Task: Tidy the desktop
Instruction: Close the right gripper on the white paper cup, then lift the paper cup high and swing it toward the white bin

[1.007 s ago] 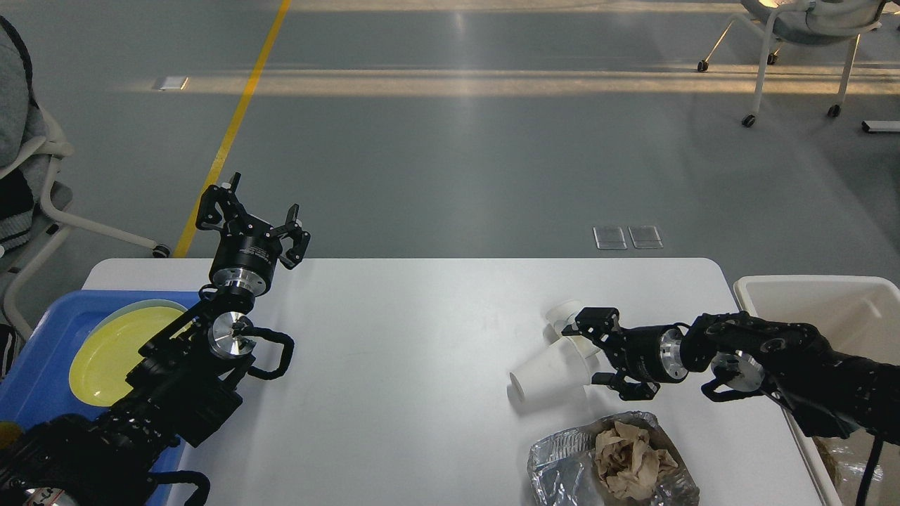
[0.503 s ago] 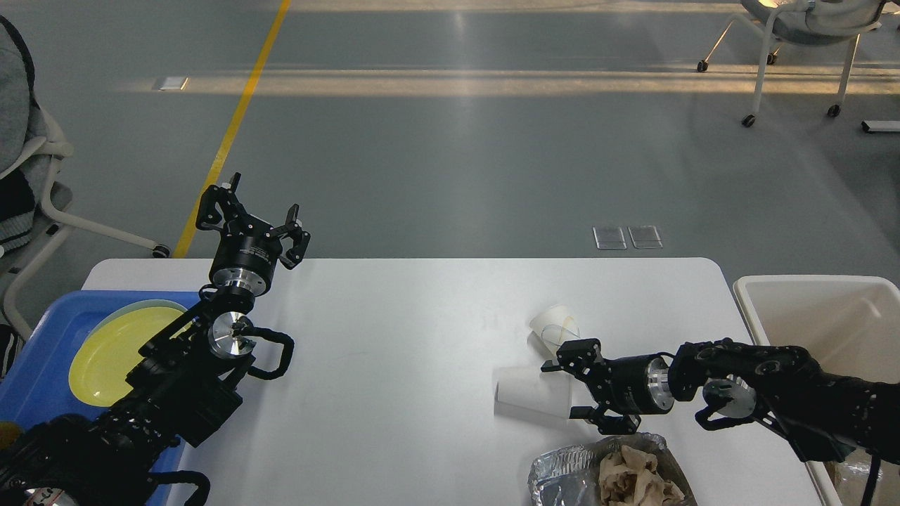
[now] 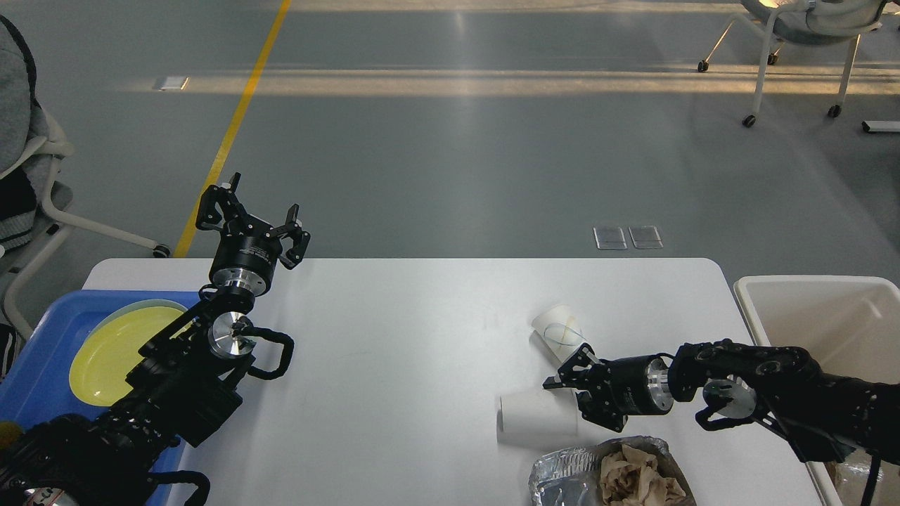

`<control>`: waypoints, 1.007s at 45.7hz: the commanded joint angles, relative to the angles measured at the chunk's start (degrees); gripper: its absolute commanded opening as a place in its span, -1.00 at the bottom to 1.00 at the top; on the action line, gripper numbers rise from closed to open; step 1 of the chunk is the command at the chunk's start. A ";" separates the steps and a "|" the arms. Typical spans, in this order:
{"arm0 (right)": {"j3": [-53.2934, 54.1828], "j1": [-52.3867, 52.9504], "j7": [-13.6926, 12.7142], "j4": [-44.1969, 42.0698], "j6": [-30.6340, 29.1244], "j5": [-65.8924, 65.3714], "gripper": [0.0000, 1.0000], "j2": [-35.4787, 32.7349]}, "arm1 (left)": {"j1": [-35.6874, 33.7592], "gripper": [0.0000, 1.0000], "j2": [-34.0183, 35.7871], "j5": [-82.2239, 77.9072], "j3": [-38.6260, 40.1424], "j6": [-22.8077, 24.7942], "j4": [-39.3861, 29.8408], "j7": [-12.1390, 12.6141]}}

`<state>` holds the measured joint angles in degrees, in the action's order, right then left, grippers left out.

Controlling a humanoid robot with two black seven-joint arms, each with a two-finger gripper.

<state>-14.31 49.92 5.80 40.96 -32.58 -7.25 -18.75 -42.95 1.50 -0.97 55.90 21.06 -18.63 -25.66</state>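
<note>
The white desktop fills the lower half of the head view. A white paper cup lies on its side near the front right, and my right gripper is shut on its right end, low over the table. A second paper cup lies just behind it with its mouth away from me, apart from the gripper. My left gripper is held up above the table's back left corner, open and holding nothing.
A blue tray with a yellow plate sits at the left edge, partly under my left arm. A cream bin stands off the right end. A foil container of crumpled brown paper lies at the front edge.
My right gripper has come towards me and to the left with the cup, turning it from tilted to flat on its side. The second cup now lies uncovered. The left arm has not moved.
</note>
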 commanded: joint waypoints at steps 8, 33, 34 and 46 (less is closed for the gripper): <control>0.42 1.58 -0.09 0.00 -2.84 0.05 -1.00 -0.06 | -0.03 1.00 0.00 0.00 0.00 0.04 0.00 0.00; -0.10 17.39 -0.53 9.04 -13.91 0.93 -1.00 -5.15 | -0.03 1.00 0.00 0.00 0.00 -0.05 0.00 0.00; -0.19 18.80 -0.61 9.83 -14.52 0.93 -1.00 -5.85 | -0.03 1.00 0.00 0.00 0.00 0.04 0.00 0.00; -11.77 43.65 -1.14 12.39 -22.42 0.93 -1.00 -11.04 | -0.03 1.00 0.00 0.00 0.00 -0.05 0.00 0.00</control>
<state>-18.84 81.56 4.63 53.26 -53.62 -6.33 -28.93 -42.96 1.49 -0.97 55.90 21.05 -18.63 -25.66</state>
